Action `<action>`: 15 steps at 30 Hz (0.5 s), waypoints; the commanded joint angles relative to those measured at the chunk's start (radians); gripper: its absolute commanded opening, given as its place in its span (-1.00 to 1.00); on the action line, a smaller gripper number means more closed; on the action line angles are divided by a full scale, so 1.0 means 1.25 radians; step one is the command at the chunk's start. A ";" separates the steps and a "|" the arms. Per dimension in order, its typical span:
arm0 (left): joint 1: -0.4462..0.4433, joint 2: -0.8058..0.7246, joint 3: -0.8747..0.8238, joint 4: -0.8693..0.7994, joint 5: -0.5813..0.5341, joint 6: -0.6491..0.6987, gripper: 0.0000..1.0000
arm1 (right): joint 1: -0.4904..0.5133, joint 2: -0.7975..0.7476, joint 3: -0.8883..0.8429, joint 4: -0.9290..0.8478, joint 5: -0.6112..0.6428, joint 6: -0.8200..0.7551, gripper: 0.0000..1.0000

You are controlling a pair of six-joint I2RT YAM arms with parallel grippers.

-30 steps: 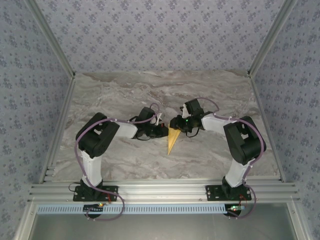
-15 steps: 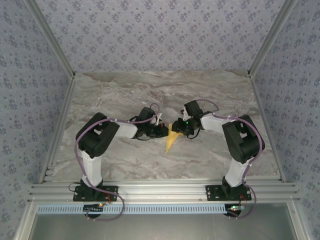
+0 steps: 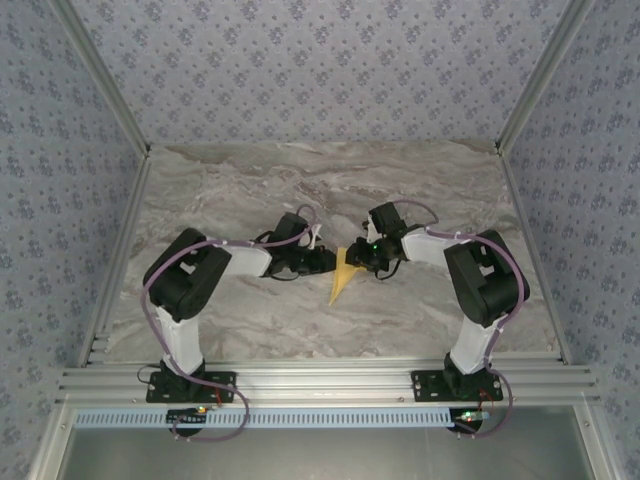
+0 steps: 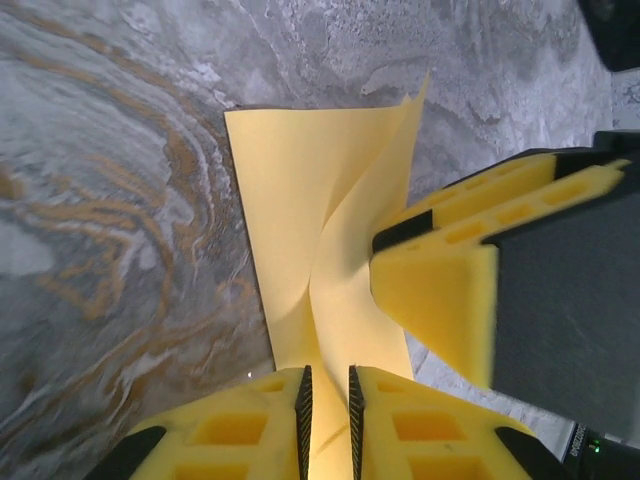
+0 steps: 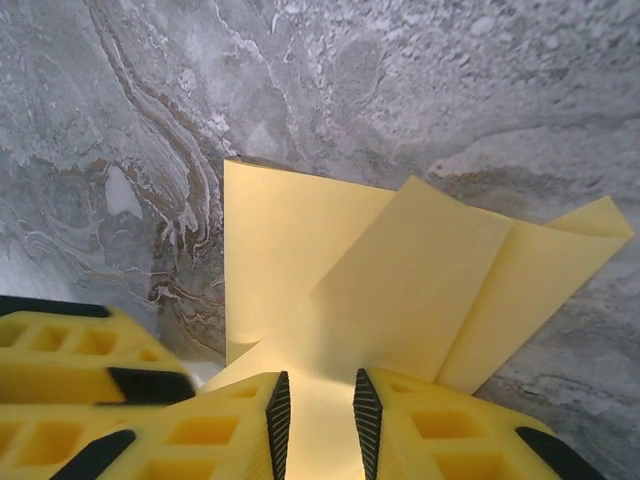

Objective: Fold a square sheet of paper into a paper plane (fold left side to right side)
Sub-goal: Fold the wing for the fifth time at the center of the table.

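**paper plane [image 3: 342, 279], half folded,** lying at the middle of the marble table [image 3: 240, 190], with its wide end toward the table's far edge and its tip toward the near edge. the left gripper [image 3: 328, 262] sits just left of the table's middle and the right gripper [image 3: 358, 257] just right of it, both over the wide end.

wrist views: each pair of jaws stands narrowly apart with a layer of paper in the slot. whether either pair actually bites on it cannot be told. the upper layers curl up off the table rather than lying flat.

risks, as judged:
- (a) if one pair lets go while the other pulls, the plane may swing and the crease may land off the centre line.
- (b) opposed pulls on such thin paper could tear or crumple the wide end.
- (c) the lifted layers may spring open unless pressed down.
- (d) the two grippers, working close together, could collide.
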 commanded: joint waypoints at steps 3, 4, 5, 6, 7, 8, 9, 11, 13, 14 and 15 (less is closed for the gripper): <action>0.012 -0.128 -0.054 -0.055 -0.026 0.022 -0.58 | -0.003 0.030 -0.034 -0.048 0.047 -0.007 -0.47; 0.012 -0.144 -0.064 -0.054 -0.015 0.018 -0.58 | -0.003 0.030 -0.033 -0.047 0.047 -0.006 -0.47; 0.010 -0.161 -0.076 -0.048 -0.003 0.010 -0.59 | -0.003 0.028 -0.033 -0.046 0.046 -0.007 -0.47; 0.006 -0.178 -0.088 -0.040 0.009 0.000 -0.60 | -0.002 0.028 -0.032 -0.046 0.046 -0.007 -0.47; 0.001 -0.191 -0.097 -0.032 0.025 -0.009 -0.60 | -0.002 0.027 -0.033 -0.045 0.046 -0.008 -0.47; -0.006 -0.203 -0.103 -0.022 0.044 -0.020 -0.61 | -0.002 0.027 -0.032 -0.045 0.046 -0.009 -0.47; -0.015 -0.212 -0.107 -0.015 0.057 -0.030 -0.61 | -0.002 0.026 -0.033 -0.045 0.045 -0.009 -0.47; -0.035 -0.222 -0.106 0.004 0.084 -0.051 -0.61 | -0.001 0.026 -0.033 -0.046 0.046 -0.009 -0.47; -0.055 -0.219 -0.098 0.016 0.099 -0.072 -0.61 | -0.001 0.027 -0.034 -0.044 0.047 -0.010 -0.47; -0.065 -0.213 -0.093 0.022 0.101 -0.080 -0.61 | -0.002 0.027 -0.034 -0.043 0.047 -0.011 -0.47; -0.076 -0.206 -0.088 0.024 0.102 -0.085 -0.61 | -0.002 0.027 -0.034 -0.043 0.047 -0.010 -0.47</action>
